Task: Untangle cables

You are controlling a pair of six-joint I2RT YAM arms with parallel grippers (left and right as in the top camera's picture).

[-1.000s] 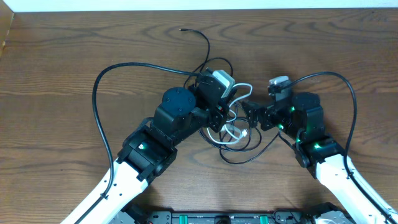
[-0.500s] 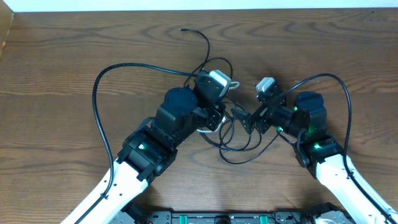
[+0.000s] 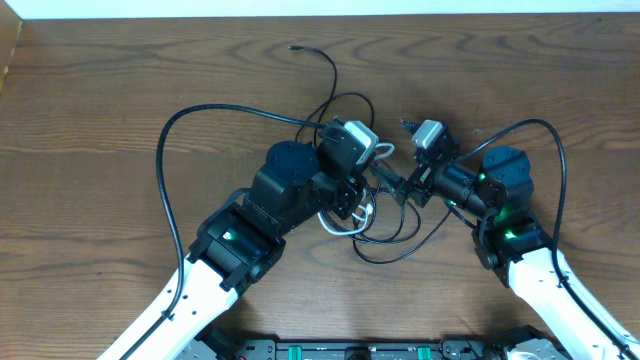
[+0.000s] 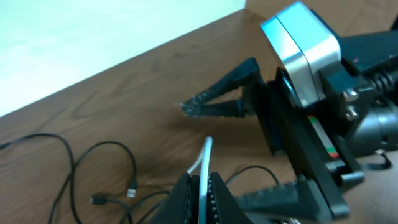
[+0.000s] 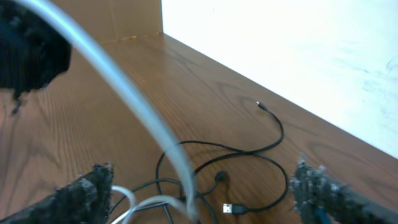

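My left gripper (image 4: 202,186) is shut on the white cable (image 4: 204,155), which runs up out of its jaws. In the overhead view the left gripper (image 3: 352,195) is above the bundle, and a white loop (image 3: 345,228) hangs below it. My right gripper (image 5: 202,193) is wide open. The white cable (image 5: 124,93) passes blurred between its fingers without being gripped. In the overhead view the right gripper (image 3: 392,182) faces the left one closely. The thin black cable (image 3: 335,72) runs from the bundle to the far side. Its loops (image 5: 273,146) lie on the table.
The wooden table (image 3: 120,90) extends all round the bundle. A thick black arm cable (image 3: 165,140) arches at the left and another (image 3: 560,160) at the right. A small USB plug (image 5: 229,208) lies under the right gripper. A white wall (image 5: 298,43) borders the table's far edge.
My right gripper has moved left and up toward the left gripper. The left gripper has shifted slightly with the white cable, and the white loops now sit more to the left.
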